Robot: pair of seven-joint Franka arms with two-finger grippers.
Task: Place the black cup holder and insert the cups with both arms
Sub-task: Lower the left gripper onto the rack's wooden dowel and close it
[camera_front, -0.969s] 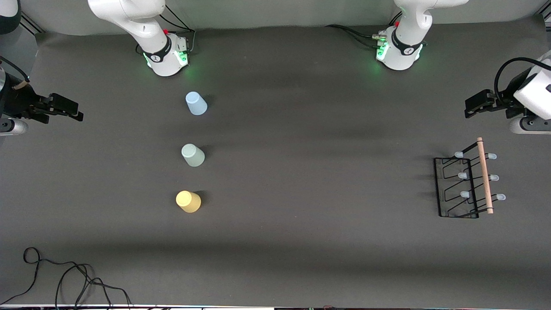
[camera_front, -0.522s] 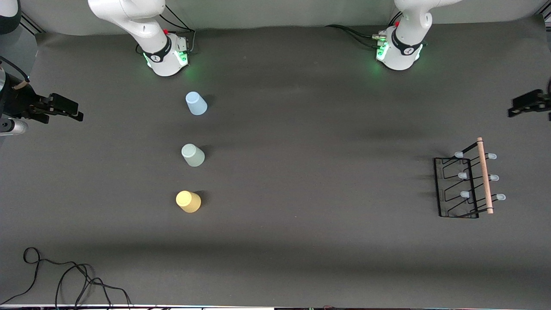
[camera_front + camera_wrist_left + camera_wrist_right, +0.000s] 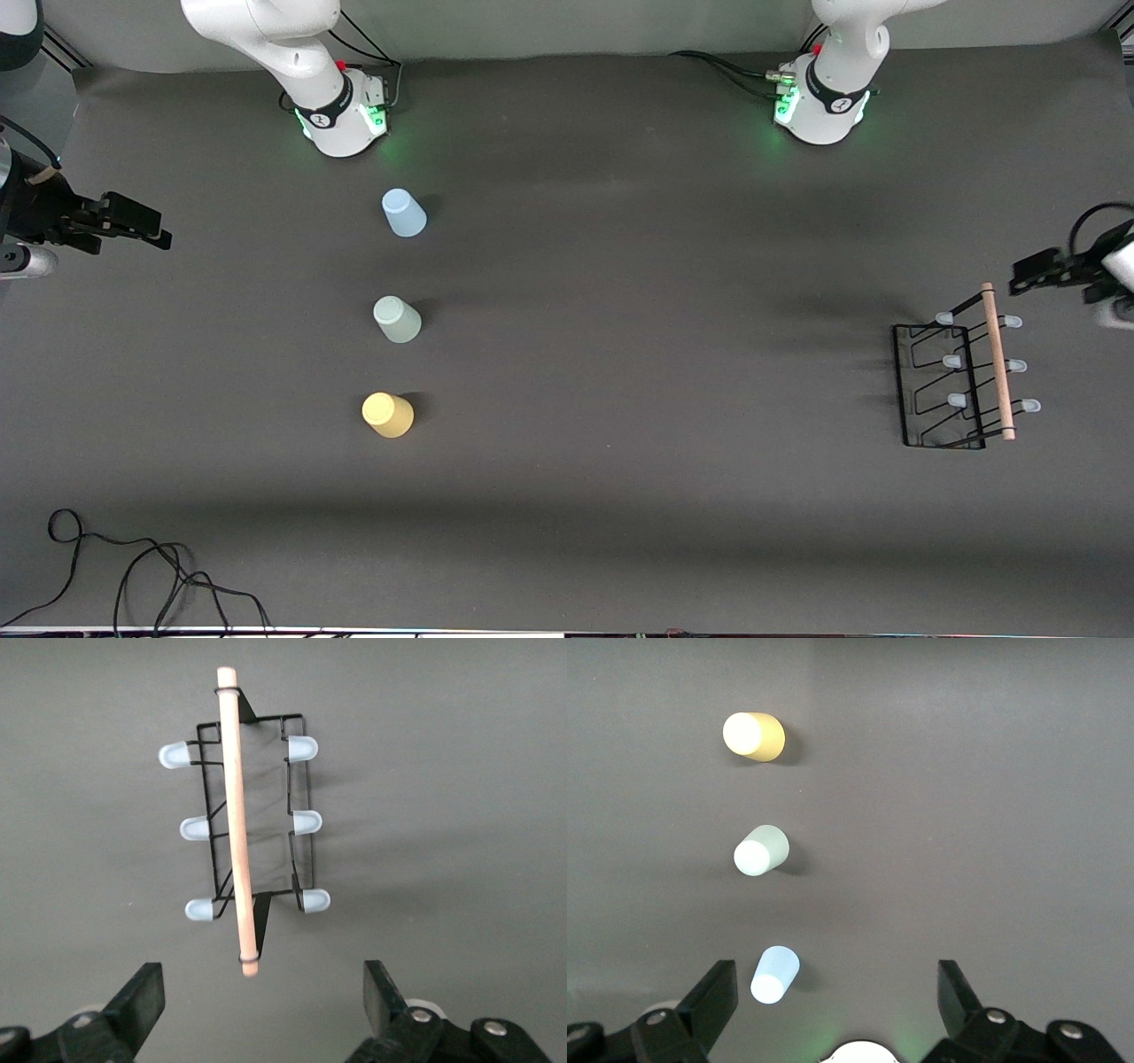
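While the black wire cup holder [image 3: 961, 381] with its light wooden dowel handle [image 3: 998, 361] and six pale-blue-tipped pegs stood upright on the dark grey table mat [image 3: 638, 354] toward the left arm's end of the table, nothing was gripping it. No cup hung on its pegs. The left gripper [image 3: 1036, 270] hovered over the mat just beside the end of the dowel nearest the robot bases, with its black fingers [image 3: 142, 997] spread wide and empty; in the left wrist view the rack [image 3: 252, 819] lay in full sight between and ahead of those fingers, untouched.

Three small tapered plastic cups stood upside down in a line toward the right arm's end of the table, each well apart from the next. The light blue cup [image 3: 403, 213] was nearest the right arm's base, the pale green cup [image 3: 397, 319] sat in the middle, and the yellow cup [image 3: 387, 414] was nearest the front camera.

The right gripper [image 3: 133, 223] waited over the table's edge at the right arm's end, well apart from the cups, with fingers [image 3: 713, 1001] open and holding nothing. A black cable [image 3: 133, 567] lay coiled on the mat at the corner nearest the camera.
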